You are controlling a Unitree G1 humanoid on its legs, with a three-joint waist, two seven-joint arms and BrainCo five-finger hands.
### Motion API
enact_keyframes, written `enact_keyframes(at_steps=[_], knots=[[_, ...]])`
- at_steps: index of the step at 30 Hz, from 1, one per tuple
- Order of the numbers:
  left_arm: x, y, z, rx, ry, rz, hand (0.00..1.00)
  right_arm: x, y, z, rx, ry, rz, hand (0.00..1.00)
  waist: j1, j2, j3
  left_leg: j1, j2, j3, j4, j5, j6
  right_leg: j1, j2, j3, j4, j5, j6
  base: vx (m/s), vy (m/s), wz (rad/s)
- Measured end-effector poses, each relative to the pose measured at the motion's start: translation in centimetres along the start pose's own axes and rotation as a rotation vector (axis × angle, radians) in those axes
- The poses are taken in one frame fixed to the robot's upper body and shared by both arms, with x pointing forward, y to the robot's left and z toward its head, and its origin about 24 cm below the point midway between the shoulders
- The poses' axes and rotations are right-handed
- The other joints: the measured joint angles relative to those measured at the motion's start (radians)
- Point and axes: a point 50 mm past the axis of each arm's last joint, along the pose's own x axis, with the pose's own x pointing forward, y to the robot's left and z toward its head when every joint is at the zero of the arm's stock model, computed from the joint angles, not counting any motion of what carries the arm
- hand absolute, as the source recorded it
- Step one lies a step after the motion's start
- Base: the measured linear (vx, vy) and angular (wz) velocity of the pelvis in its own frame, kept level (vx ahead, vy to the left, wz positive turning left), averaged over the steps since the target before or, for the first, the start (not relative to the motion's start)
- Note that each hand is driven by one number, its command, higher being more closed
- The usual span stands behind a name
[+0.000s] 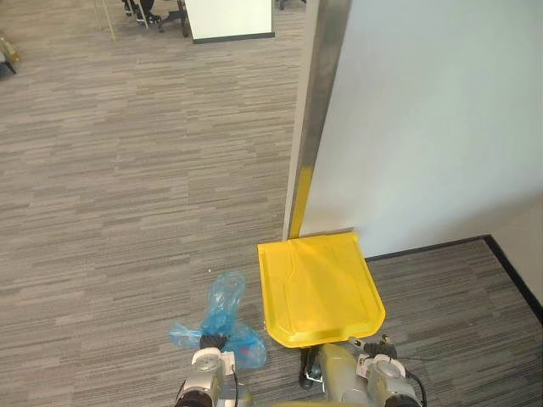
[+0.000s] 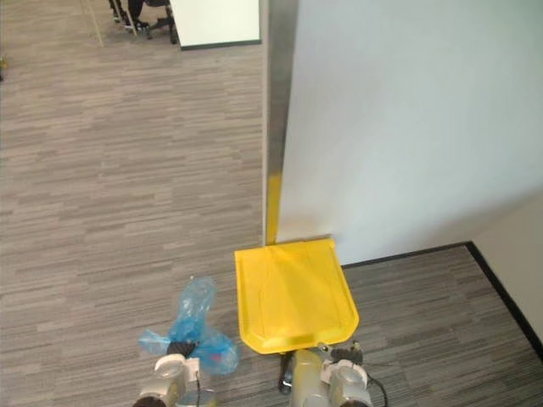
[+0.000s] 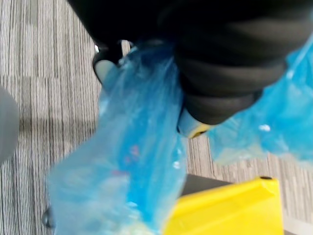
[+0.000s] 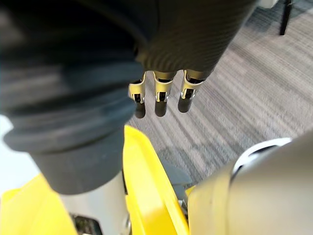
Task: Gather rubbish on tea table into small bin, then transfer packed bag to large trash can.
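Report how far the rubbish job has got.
Done: rubbish is bagged, blue bag gripped in left hand. In hand: the yellow-lidded large trash can is reached but shut; right hand hangs open near it. Left: lift lid, drop bag in.

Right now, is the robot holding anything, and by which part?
Its left hand grips the blue plastic bag by its gathered neck; the right hand, beside the yellow lid, holds nothing.

The yellow trash-can lid (image 1: 318, 288) lies flat, closing the way in. A white wall (image 1: 424, 119) stands just behind it. The carpet floor (image 1: 127, 212) to the left lies open.
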Motion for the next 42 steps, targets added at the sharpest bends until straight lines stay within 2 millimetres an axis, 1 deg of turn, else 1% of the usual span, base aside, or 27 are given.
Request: enact_keyframes(at_steps=[3, 6, 11, 12, 13, 14, 15, 16, 17, 18, 19, 20, 21, 22, 23, 24, 25, 26, 29, 31, 35, 36, 37, 38, 39, 41, 42], knots=[[-0.2, 0.2, -0.7, 0.002, 0.019, 0.004, 1.0, -0.1, 0.1, -0.3, 0.001, 0.007, 0.002, 0.0, 0.0, -0.01, -0.008, 0.001, -0.007, 0.0, -0.033, 0.0, 0.0, -0.001, -0.005, 0.0, -0.023, 0.02, 0.008, -0.03, 0.009, 0.09], [-0.5, 0.2, -1.8, 0.012, 0.047, 0.002, 1.0, -0.2, 0.0, -0.8, -0.001, 0.019, -0.001, 0.0, 0.0, -0.017, -0.036, 0.005, -0.014, -0.002, -0.062, 0.0, 0.0, -0.007, -0.009, -0.001, -0.03, 0.029, 0.009, -0.01, 0.001, 0.02], [-0.6, -0.4, -2.1, 0.053, 0.051, -0.023, 1.0, -0.4, 0.1, -1.2, -0.005, 0.023, 0.005, 0.0, -0.003, -0.021, -0.054, 0.04, -0.029, 0.002, -0.123, 0.0, 0.0, -0.007, -0.023, 0.003, -0.017, 0.039, 0.013, -0.06, -0.001, 0.01], [-0.6, -0.3, -2.2, 0.06, 0.054, -0.023, 1.0, -0.4, -0.1, -1.3, -0.005, 0.024, 0.002, 0.0, -0.008, -0.026, -0.058, 0.036, -0.042, -0.001, -0.111, 0.001, 0.001, -0.009, -0.031, 0.009, -0.015, 0.059, 0.034, -0.16, 0.023, 0.02], [-0.6, -0.3, -2.3, 0.06, 0.057, -0.022, 1.0, -0.4, -0.1, -1.4, -0.004, 0.023, 0.002, 0.0, -0.009, -0.026, -0.059, 0.031, -0.041, 0.002, -0.106, 0.015, 0.012, -0.009, -0.029, 0.015, -0.031, 0.106, 0.067, -0.17, 0.027, -0.14], [-0.7, -0.2, -2.5, 0.055, 0.064, -0.019, 1.0, -0.4, -0.2, -1.3, -0.003, 0.016, 0.0, 0.0, -0.007, -0.012, -0.07, 0.025, -0.022, 0.013, -0.126, 0.039, 0.025, 0.001, -0.004, 0.036, -0.091, 0.17, 0.102, -0.17, 0.039, -0.17], [-0.7, -0.1, -2.5, 0.046, 0.061, -0.01, 1.0, -0.3, -0.1, -0.8, 0.001, 0.0, 0.001, 0.0, -0.008, -0.006, -0.084, 0.013, -0.016, 0.03, -0.153, 0.053, 0.025, -0.035, -0.01, 0.056, 0.054, 0.1, 0.081, -0.12, 0.035, 0.02], [-0.6, 0.1, -2.4, 0.05, 0.057, -0.005, 1.0, -0.4, -0.1, -1.0, 0.002, 0.002, -0.001, 0.0, -0.02, -0.013, -0.084, 0.013, -0.024, 0.023, -0.165, 0.055, 0.02, -0.049, -0.03, 0.071, 0.189, 0.039, 0.062, -0.14, -0.005, 0.32], [-0.6, 0.4, -2.5, 0.054, 0.06, 0.005, 1.0, -0.6, -0.3, -1.9, -0.002, 0.026, -0.004, 0.0, -0.023, -0.045, -0.095, 0.003, -0.044, 0.021, -0.161, 0.055, 0.02, -0.048, -0.059, 0.099, 0.331, -0.024, 0.055, -0.11, -0.035, 0.18], [-0.7, 0.5, -2.7, 0.053, 0.069, 0.018, 1.0, -0.8, -0.5, -2.6, -0.006, 0.046, -0.007, 0.0, -0.016, -0.071, -0.106, -0.002, -0.058, 0.03, -0.142, 0.056, 0.02, -0.05, -0.058, 0.113, 0.306, -0.02, 0.058, -0.18, -0.044, -0.14], [-0.8, 0.4, -3.0, 0.048, 0.083, 0.018, 1.0, -0.8, -0.4, -2.6, -0.01, 0.044, -0.002, 0.0, -0.01, -0.051, -0.118, -0.017, -0.049, 0.043, -0.146, 0.062, 0.025, -0.027, -0.026, 0.119, 0.23, -0.005, 0.077, -0.16, -0.007, -0.75], [-1.0, 0.3, -3.6, 0.024, 0.097, 0.022, 1.0, -0.7, -0.4, -1.9, -0.009, 0.023, -0.005, 0.0, 0.017, -0.002, -0.152, -0.035, -0.007, 0.09, -0.192, 0.095, 0.018, 0.002, 0.007, 0.144, 0.168, -0.03, 0.083, -0.15, -0.019, -0.66], [-0.9, 0.5, -2.9, 0.015, 0.067, 0.028, 1.0, -0.7, -0.1, -2.0, -0.002, 0.028, 0.001, 0.0, 0.005, -0.022, -0.152, -0.032, -0.029, 0.111, -0.228, 0.114, 0.014, 0.02, -0.038, 0.13, 0.301, -0.113, 0.072, -0.06, -0.067, -0.45], [-0.9, 0.6, -2.7, 0.021, 0.06, 0.033, 1.0, -0.9, 0.0, -2.5, -0.006, 0.047, 0.006, 0.0, -0.003, -0.038, -0.153, -0.03, -0.05, 0.11, -0.237, 0.118, 0.016, 0.064, -0.07, 0.125, 0.283, -0.143, 0.082, -0.02, -0.092, -0.35], [-0.8, 0.8, -2.7, 0.026, 0.059, 0.036, 1.0, -1.0, 0.2, -3.0, -0.013, 0.07, 0.013, 0.0, 0.013, -0.061, -0.164, -0.039, -0.06, 0.128, -0.236, 0.123, 0.012, 0.101, -0.067, 0.138, 0.176, -0.194, 0.101, -0.14, -0.118, -0.94], [-0.9, 1.1, -3.4, 0.032, 0.086, 0.043, 1.0, -0.9, 0.7, -2.7, -0.021, 0.068, 0.029, 0.0, 0.021, -0.042, -0.174, -0.075, -0.046, 0.171, -0.234, 0.144, 0.016, 0.142, -0.042, 0.151, 0.017, -0.188, 0.096, -0.17, -0.093, -1.07], [-0.9, 1.4, -3.5, 0.042, 0.089, 0.047, 1.0, -0.9, 0.9, -2.3, -0.021, 0.058, 0.036, 0.0, 0.019, -0.037, -0.177, -0.098, -0.047, 0.17, -0.235, 0.16, 0.02, 0.17, -0.035, 0.154, -0.077, -0.185, 0.091, -0.22, -0.1, -0.79], [-0.8, 1.0, -3.4, 0.063, 0.087, 0.028, 1.0, -0.6, 0.4, -2.3, -0.031, 0.068, 0.024, 0.0, 0.001, -0.02, -0.164, -0.113, -0.045, 0.157, -0.242, 0.19, 0.024, 0.176, -0.019, 0.157, -0.135, -0.127, 0.085, -0.13, -0.057, -0.13], [-0.8, 0.5, -3.0, 0.074, 0.073, 0.005, 1.0, -0.6, -0.5, -3.8, -0.047, 0.126, -0.002, 0.0, -0.002, -0.033, -0.158, -0.152, -0.064, 0.109, -0.259, 0.265, 0.026, 0.179, -0.029, 0.148, -0.212, -0.068, 0.075, -0.16, -0.093, 0.13], [-0.8, 0.4, -3.0, 0.067, 0.075, 0.004, 1.0, -0.6, -0.8, -3.8, -0.051, 0.127, -0.009, 0.0, -0.002, -0.032, -0.151, -0.172, -0.056, 0.089, -0.252, 0.283, 0.021, 0.181, -0.028, 0.124, -0.241, -0.039, 0.067, -0.17, -0.092, 0.3], [-1.0, 0.1, -3.0, 0.033, 0.072, 0.005, 1.0, -0.5, -0.5, -3.4, -0.058, 0.112, -0.001, 0.0, 0.0, -0.038, -0.129, -0.178, -0.048, 0.058, -0.257, 0.294, 0.002, 0.167, -0.034, 0.099, -0.228, -0.028, 0.054, -0.2, -0.046, 0.19], [-1.0, 0.1, -2.9, 0.028, 0.068, 0.007, 1.0, -0.6, 0.0, -3.3, -0.053, 0.112, 0.01, 0.0, -0.001, -0.036, -0.128, -0.183, -0.042, 0.053, -0.262, 0.288, 0.003, 0.155, -0.036, 0.089, -0.237, -0.025, 0.047, -0.3, -0.038, 0.05], [-1.0, 0.1, -2.9, 0.02, 0.071, 0.009, 1.0, -0.6, 0.1, -3.3, -0.052, 0.111, 0.013, 0.0, -0.002, -0.038, -0.126, -0.192, -0.039, 0.054, -0.255, 0.28, 0.003, 0.153, -0.034, 0.087, -0.243, -0.022, 0.054, -0.29, 0.0, 0.03], [-1.0, 0.1, -3.0, 0.02, 0.072, 0.007, 1.0, -0.6, 0.1, -3.3, -0.05, 0.107, 0.012, 0.0, -0.003, -0.031, -0.127, -0.201, -0.033, 0.056, -0.244, 0.257, 0.011, 0.147, -0.03, 0.084, -0.244, -0.016, 0.057, -0.25, 0.036, -0.08], [-1.0, 0.3, -3.0, 0.004, 0.075, 0.018, 1.0, -0.7, 0.0, -3.2, -0.047, 0.101, 0.01, 0.0, -0.003, -0.026, -0.127, -0.209, -0.028, 0.061, -0.24, 0.222, 0.003, 0.143, -0.023, 0.088, -0.245, -0.009, 0.069, -0.2, 0.041, -0.17], [-1.1, 0.7, -3.5, -0.013, 0.088, 0.036, 1.0, -0.7, -0.2, -3.1, -0.035, 0.084, 0.005, 0.0, -0.003, -0.01, -0.14, -0.21, -0.02, 0.087, -0.274, 0.218, 0.009, 0.162, -0.015, 0.096, -0.277, 0.016, 0.074, -0.06, 0.051, -0.15], [-1.1, 1.1, -3.7, -0.009, 0.092, 0.053, 1.0, -0.8, -0.1, -3.4, -0.033, 0.096, 0.007, 0.0, -0.011, -0.029, -0.151, -0.2, -0.034, 0.096, -0.312, 0.223, 0.01, 0.171, -0.021, 0.111, -0.283, 0.013, 0.074, 0.06, 0.049, -0.01]])
